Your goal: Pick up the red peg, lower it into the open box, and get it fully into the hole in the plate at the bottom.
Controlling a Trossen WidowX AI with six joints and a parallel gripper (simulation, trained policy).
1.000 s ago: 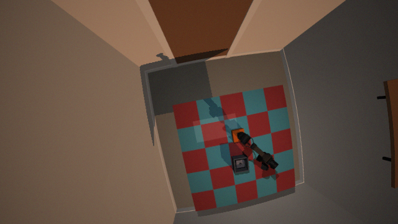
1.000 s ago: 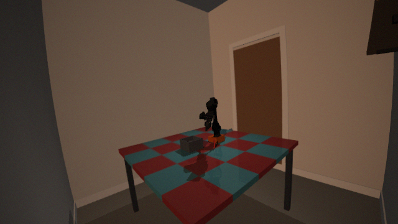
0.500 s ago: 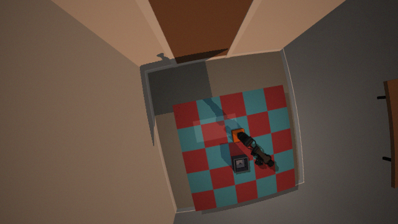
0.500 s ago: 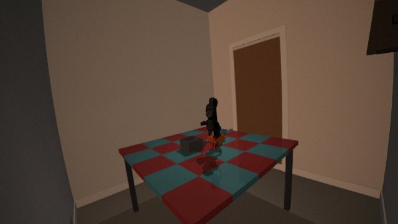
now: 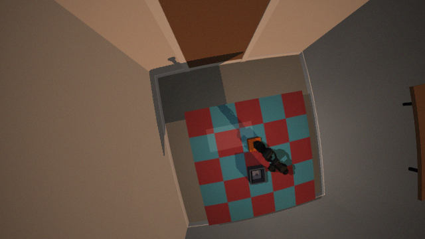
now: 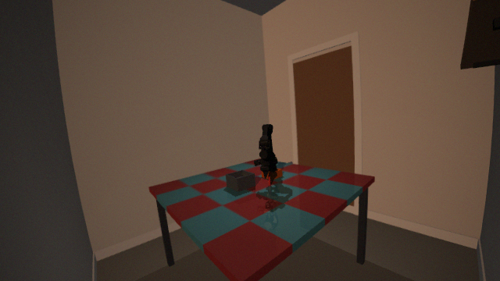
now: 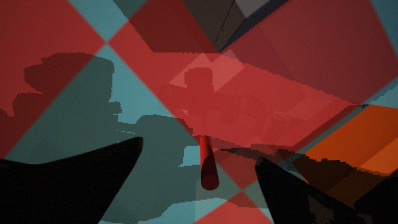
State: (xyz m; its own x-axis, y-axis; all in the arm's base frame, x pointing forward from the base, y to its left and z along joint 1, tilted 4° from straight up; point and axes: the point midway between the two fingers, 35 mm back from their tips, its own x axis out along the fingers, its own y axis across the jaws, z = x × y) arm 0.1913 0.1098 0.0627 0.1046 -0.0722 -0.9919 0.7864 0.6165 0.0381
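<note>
One peg, one box.

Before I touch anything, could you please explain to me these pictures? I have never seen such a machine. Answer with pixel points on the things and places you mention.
The machine is one black arm (image 5: 269,155) (image 6: 267,146) on an orange base (image 5: 250,145) (image 6: 278,172) (image 7: 370,131). One picture looks down from above, one looks from the room's side, and one looks out from the arm's wrist. On the checkered table (image 5: 217,212) (image 6: 250,250) (image 7: 50,30) are an open box (image 5: 250,176) (image 6: 241,183) (image 7: 212,22) and a red peg (image 7: 209,165). The tool (image 7: 200,152) is open, its fingers either side of the peg in the wrist view; it holds nothing.
</note>
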